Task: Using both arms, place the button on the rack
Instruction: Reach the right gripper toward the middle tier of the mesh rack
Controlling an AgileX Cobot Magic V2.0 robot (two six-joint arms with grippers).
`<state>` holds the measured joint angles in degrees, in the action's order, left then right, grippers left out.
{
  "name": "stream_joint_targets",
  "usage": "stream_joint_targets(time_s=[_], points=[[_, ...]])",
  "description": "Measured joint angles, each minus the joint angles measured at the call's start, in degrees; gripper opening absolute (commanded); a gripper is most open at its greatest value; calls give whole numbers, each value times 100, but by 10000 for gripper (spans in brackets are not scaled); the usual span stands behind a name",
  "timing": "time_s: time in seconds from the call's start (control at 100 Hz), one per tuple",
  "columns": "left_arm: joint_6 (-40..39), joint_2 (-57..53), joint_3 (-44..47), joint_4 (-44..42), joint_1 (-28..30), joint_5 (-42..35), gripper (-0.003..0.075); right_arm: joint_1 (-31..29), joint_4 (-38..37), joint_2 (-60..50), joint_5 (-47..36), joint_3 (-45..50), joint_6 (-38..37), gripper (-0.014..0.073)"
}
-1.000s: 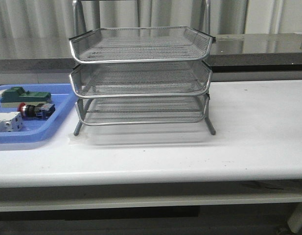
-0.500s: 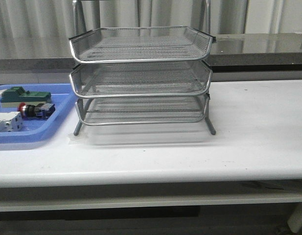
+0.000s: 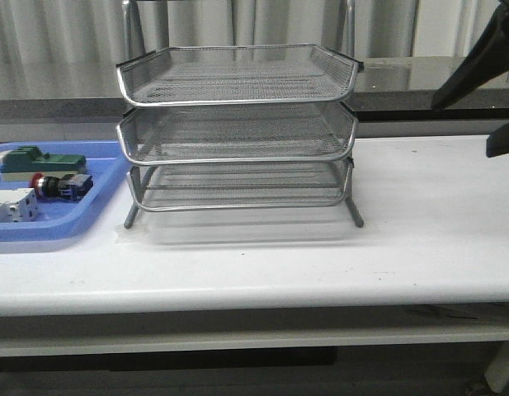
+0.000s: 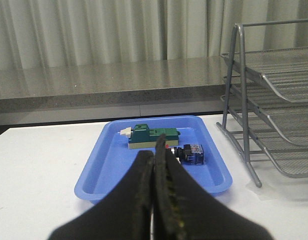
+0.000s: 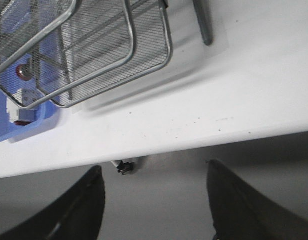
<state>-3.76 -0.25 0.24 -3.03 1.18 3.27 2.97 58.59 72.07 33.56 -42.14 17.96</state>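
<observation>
No legible writing anywhere.
Red-headed push-button switch (image 4: 186,152) lying in blue plastic tray (image 4: 94,175), just beyond clenched left claw (image 4: 154,165); right claw (image 5: 151,200) spread wide, off the white surface (image 5: 233,90).

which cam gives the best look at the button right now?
Front view: the button lies unobstructed in the blue tray, red head visible. In the left wrist view the shut left hand partly hides it. The right wrist view shows only a red glimpse through the rack mesh.

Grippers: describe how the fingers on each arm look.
The left gripper has two matte black fingers, broad at the base and tapering to tips, with ridged inner pads. The right gripper shows two dark, rounded fingers. No cables or markings are visible.
</observation>
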Motion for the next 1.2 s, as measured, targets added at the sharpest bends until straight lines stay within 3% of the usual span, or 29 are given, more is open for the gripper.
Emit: stream_joint_targets(time_s=[0.3, 0.4, 0.56, 1.12, 1.2], points=[[0, 0, 0, 0, 0, 0, -20, 0, 3407, 1200, -99, -45, 2893, 468], [0, 0, 0, 0, 0, 0, -20, 0, 4112, 1639, -22, -57, 3544, 468], [0, 0, 0, 0, 0, 0, -20, 0, 4371, 2294, 254, -284, 3899, 468], [0, 0, 0, 0, 0, 0, -20, 512, 4412, 3610, 434, -1656, 3952, 468], [0, 0, 0, 0, 0, 0, -20, 523, 4412, 3687, 434, -1754, 3952, 437]])
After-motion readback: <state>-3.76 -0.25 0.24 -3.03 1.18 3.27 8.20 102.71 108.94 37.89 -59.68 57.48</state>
